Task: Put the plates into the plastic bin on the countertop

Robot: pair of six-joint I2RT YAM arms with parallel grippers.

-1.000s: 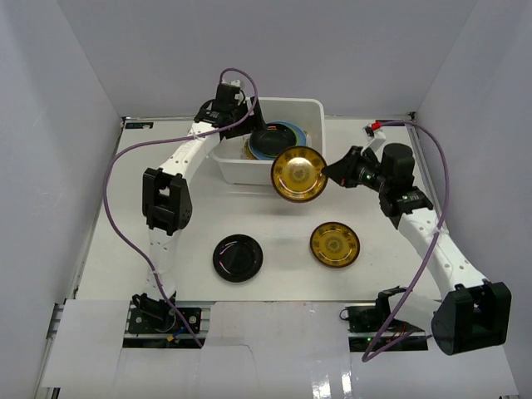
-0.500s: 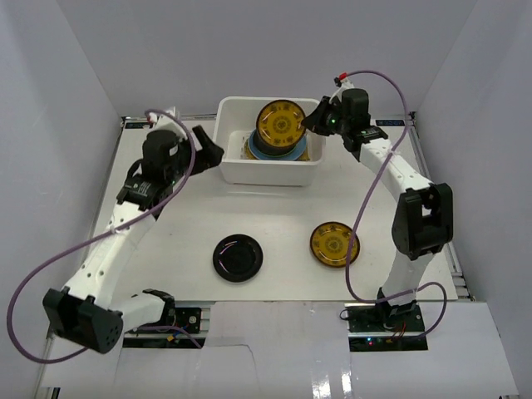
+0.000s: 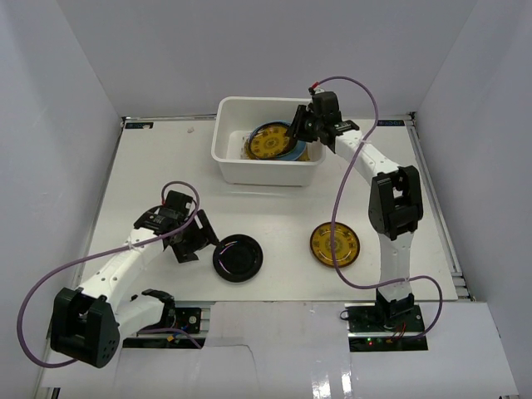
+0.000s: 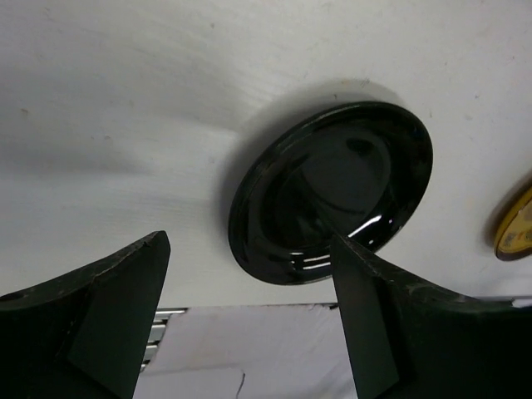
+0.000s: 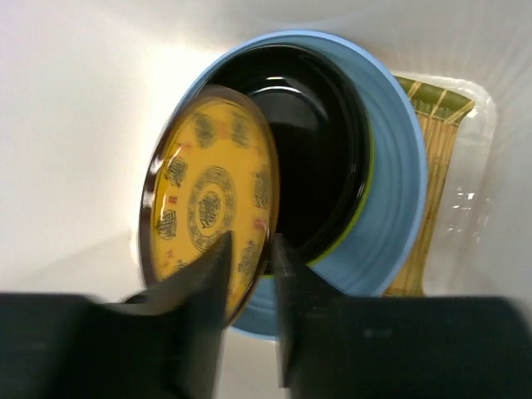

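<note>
I note my right hand (image 5: 248,259) releasing the yellow plate (image 5: 208,199), tilted over the stack (image 5: 395,174) in the bin (image 3: 229,160); left hand (image 4: 249,249) spread toward the black plate (image 4: 332,191) on the desk (image 3: 166,166).

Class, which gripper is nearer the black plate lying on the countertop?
Left. The left gripper is open beside the black plate; the right gripper is far off at the plastic bin, releasing a patterned plate.
</note>
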